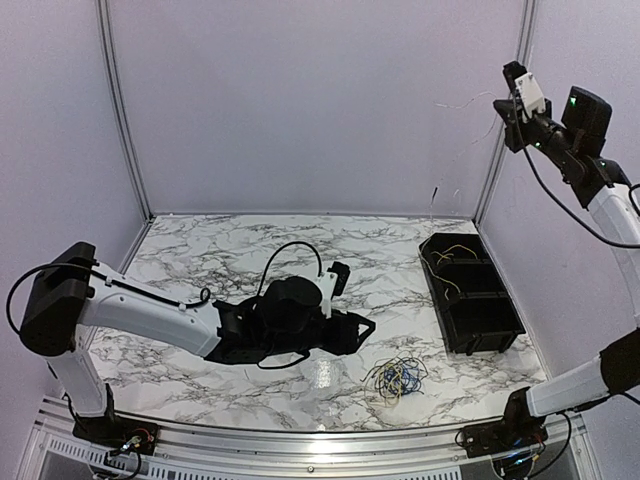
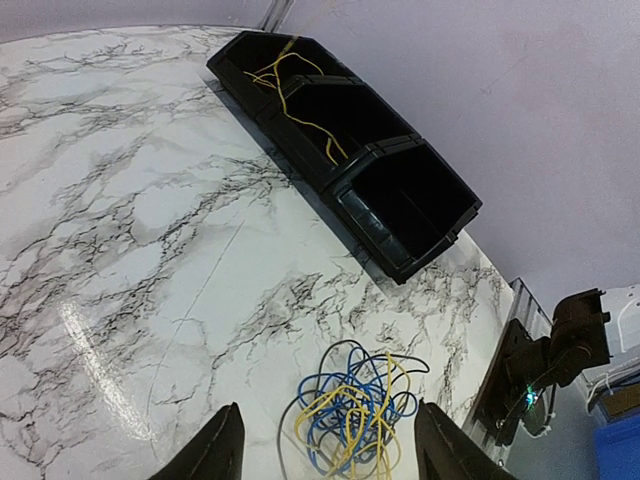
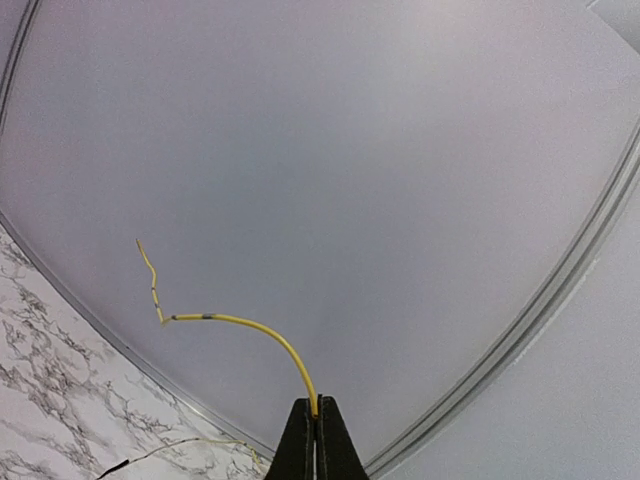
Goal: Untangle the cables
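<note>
Left to right from my remote desk: my left arm stretches low across the marble table (image 1: 180, 245), with open surface all round it. The left gripper (image 2: 330, 445) is spread wide near the tangled cables (image 2: 350, 412) by the front edge. The black bin (image 2: 375, 228) sits along the right wall, yellow wire (image 2: 305, 115) in its two far compartments. My right arm reaches high, the right gripper (image 3: 318, 420) pinched on a yellow cable (image 3: 240, 322).

Worktop (image 1: 200, 250): open marble across the rear. Obstacles: left arm (image 1: 150, 310) lying mid-left; black bin (image 1: 470, 295) right; cable tangle (image 1: 396, 377) front-centre.
</note>
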Robot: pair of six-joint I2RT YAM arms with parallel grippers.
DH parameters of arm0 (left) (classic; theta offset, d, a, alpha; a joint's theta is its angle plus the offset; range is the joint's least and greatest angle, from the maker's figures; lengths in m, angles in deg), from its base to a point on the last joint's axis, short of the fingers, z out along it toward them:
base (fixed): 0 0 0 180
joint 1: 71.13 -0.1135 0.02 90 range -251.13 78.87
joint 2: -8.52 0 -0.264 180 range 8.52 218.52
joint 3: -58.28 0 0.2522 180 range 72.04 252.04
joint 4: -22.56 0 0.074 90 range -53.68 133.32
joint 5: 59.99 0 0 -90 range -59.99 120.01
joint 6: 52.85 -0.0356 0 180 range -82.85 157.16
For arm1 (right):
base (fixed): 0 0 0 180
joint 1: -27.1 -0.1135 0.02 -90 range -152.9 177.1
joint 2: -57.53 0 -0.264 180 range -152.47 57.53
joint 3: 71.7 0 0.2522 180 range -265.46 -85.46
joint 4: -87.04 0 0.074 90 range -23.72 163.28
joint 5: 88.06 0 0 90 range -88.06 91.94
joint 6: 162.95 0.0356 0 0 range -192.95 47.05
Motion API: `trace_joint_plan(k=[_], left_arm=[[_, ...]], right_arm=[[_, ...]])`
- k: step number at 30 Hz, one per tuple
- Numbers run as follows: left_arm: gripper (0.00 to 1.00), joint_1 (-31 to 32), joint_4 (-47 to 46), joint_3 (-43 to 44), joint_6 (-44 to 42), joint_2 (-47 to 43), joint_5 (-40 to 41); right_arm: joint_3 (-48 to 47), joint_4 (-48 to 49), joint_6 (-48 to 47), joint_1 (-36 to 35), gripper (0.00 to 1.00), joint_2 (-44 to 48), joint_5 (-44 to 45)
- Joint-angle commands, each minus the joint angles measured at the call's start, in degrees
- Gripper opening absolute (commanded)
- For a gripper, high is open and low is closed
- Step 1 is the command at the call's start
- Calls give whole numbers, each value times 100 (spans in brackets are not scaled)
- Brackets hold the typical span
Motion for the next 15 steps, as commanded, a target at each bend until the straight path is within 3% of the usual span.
trace_joint_plan(k=[1,9,15], left_arm=[[61,-27,61,-281,127,-353,402],[61,-25,78,-473,189,-493,473],[61,-25,118,-404,188,-433,460]], right_arm=[[109,236,172,617,0,-76,-59],[187,330,340,1106,0,-53,-392],[-454,386,522,1102,0,-208,-621]])
